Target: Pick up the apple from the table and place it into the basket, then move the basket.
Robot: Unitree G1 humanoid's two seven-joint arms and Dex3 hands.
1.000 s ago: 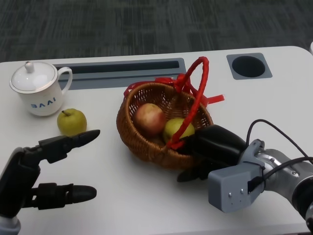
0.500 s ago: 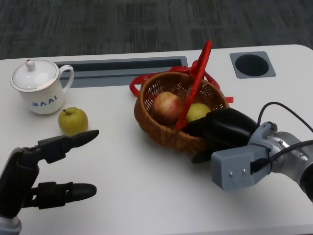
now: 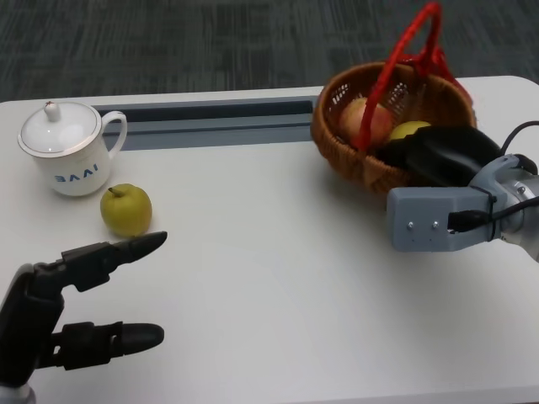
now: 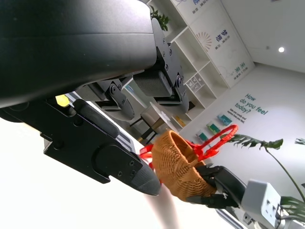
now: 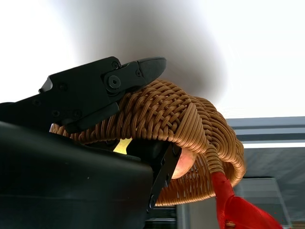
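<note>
A brown wicker basket (image 3: pixel 354 156) with a red handle (image 3: pixel 402 52) sits at the far right of the table, tilted, with a reddish apple (image 3: pixel 362 115) and a yellow-green fruit (image 3: pixel 408 130) inside. My right hand (image 3: pixel 438 156) grips the basket's near rim; the right wrist view shows its fingers (image 5: pixel 109 86) clamped over the woven rim (image 5: pixel 171 114). A second yellow-green apple (image 3: pixel 126 209) lies on the table at the left. My left hand (image 3: pixel 76 299) hovers open near the front left corner, below that apple. The left wrist view shows the basket (image 4: pixel 178 164) in the distance.
A white lidded mug (image 3: pixel 66 150) stands at the far left, behind the loose apple. A grey slot strip (image 3: pixel 202 126) runs along the table's back. The table's white top (image 3: pixel 278 278) spreads between the two hands.
My right hand has carried the basket up and to the right, toward the table's far right corner. The left hand has barely moved.
</note>
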